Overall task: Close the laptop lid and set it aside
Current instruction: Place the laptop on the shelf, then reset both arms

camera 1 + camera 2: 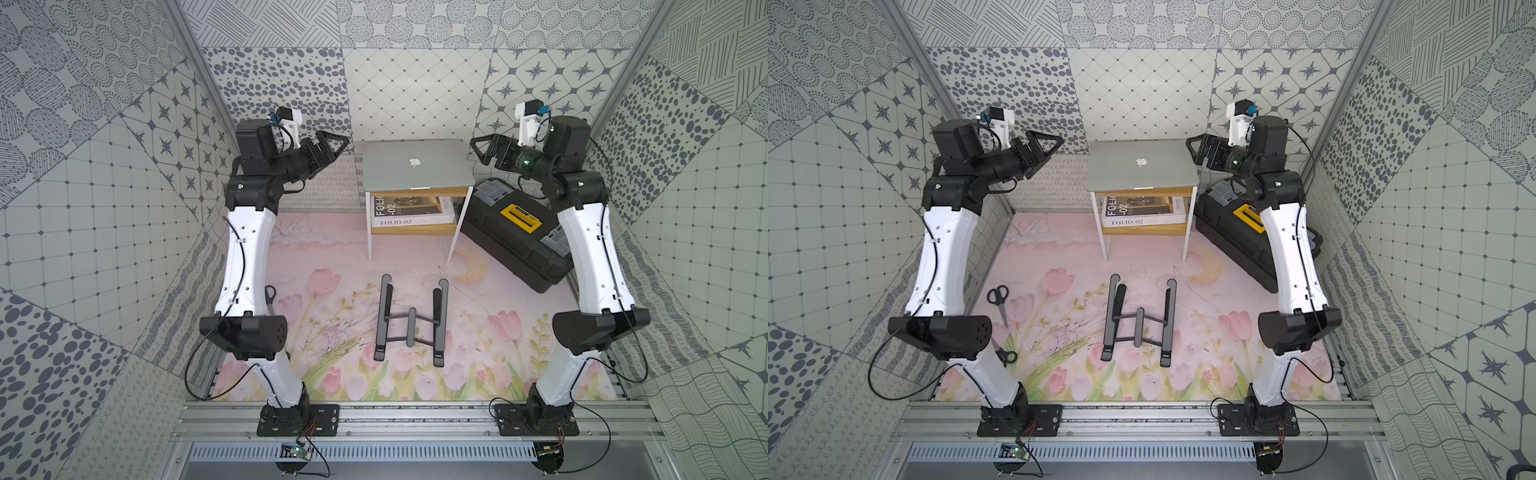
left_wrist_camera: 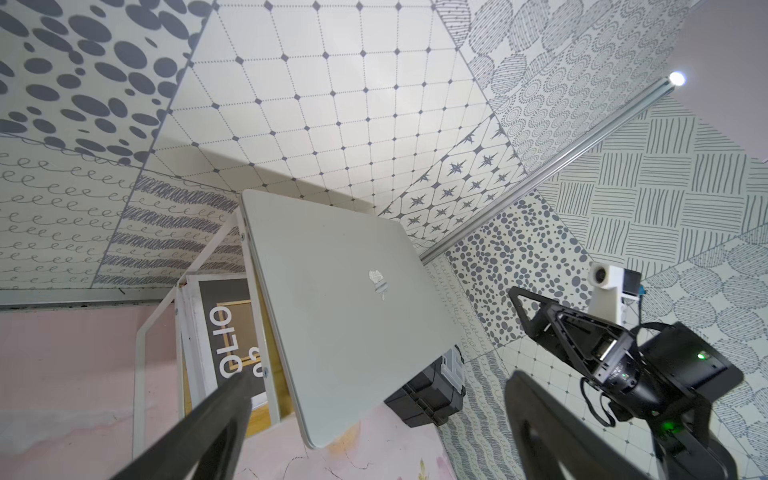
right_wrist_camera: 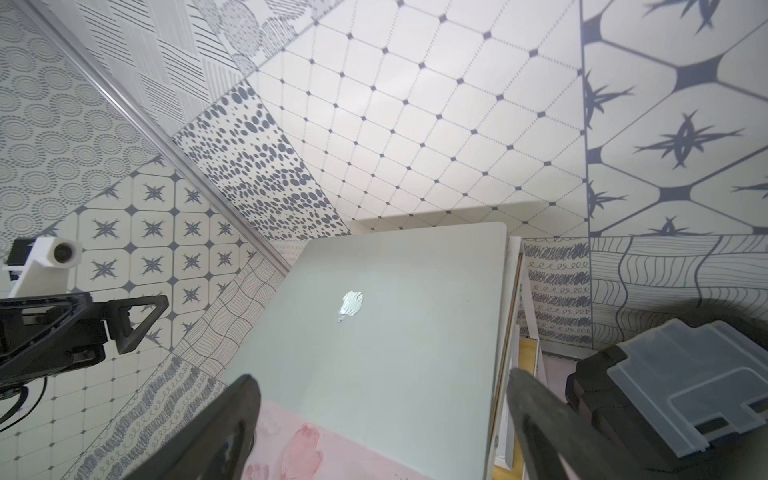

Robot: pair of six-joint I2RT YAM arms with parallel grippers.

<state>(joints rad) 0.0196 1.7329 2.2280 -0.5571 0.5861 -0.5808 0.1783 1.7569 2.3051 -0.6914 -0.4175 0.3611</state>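
The silver laptop [image 1: 417,166] lies flat on a small white table at the back centre. The laptop lid [image 1: 1142,168] is down, its apple logo facing up. My left gripper [image 1: 332,148] hovers just left of the laptop, open and empty. Just to the laptop's right, my right gripper [image 1: 481,150] is also open and holds nothing. Neither touches the laptop. The left wrist view shows the laptop [image 2: 340,316] beyond the spread jaws of the left gripper [image 2: 382,399]. In the right wrist view the laptop [image 3: 374,332] lies beyond the wide jaws of the right gripper [image 3: 384,395].
The white table [image 1: 370,237] has a wooden shelf holding a FOLIO-02 book [image 1: 409,214]. A black toolbox [image 1: 515,232] sits right of it, under my right arm. A dark grey folding stand [image 1: 411,320] lies mid-mat. Scissors [image 1: 998,297] lie near my left arm.
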